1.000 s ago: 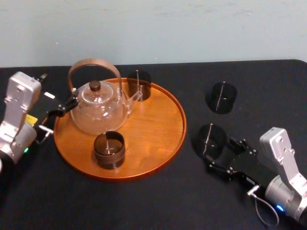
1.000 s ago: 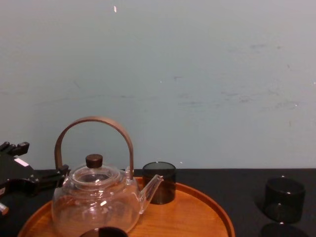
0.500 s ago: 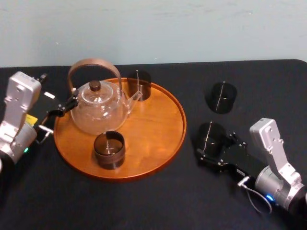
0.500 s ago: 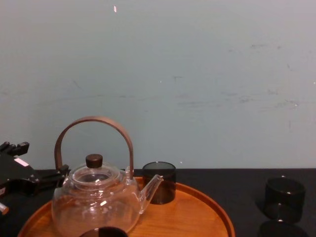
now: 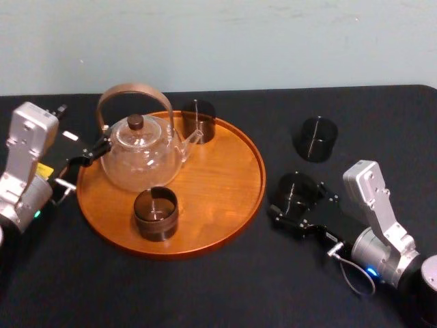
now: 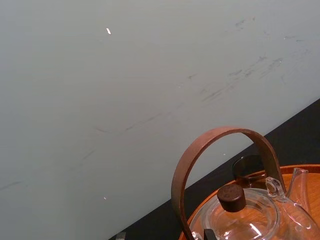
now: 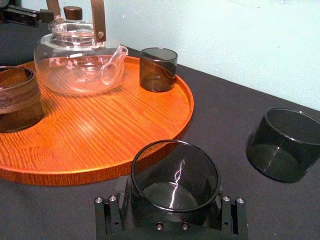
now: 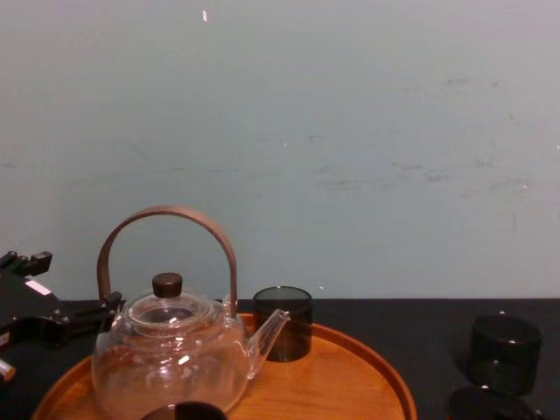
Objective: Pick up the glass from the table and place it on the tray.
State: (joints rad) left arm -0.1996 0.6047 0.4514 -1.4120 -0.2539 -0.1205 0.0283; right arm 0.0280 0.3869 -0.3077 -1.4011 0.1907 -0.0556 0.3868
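- The right tool (image 5: 299,205) is spread wide around the smoky glass (image 7: 174,181), which stands on the surface (image 5: 205,287) just right of the tray (image 5: 218,178).
- An off-centre squeeze could tip the glass.
- The left tool (image 5: 87,154) idles left of the tray.

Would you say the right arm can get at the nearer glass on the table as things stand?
Probably yes: the right tool stands open around that glass, its fingers on either side, nothing between.

The right pincer (image 5: 300,205) has slid left and forward from the front right of the near glass (image 5: 295,189) to surround it. That glass now sits slightly closer to the tray (image 5: 218,184), its rim higher in the chest view.
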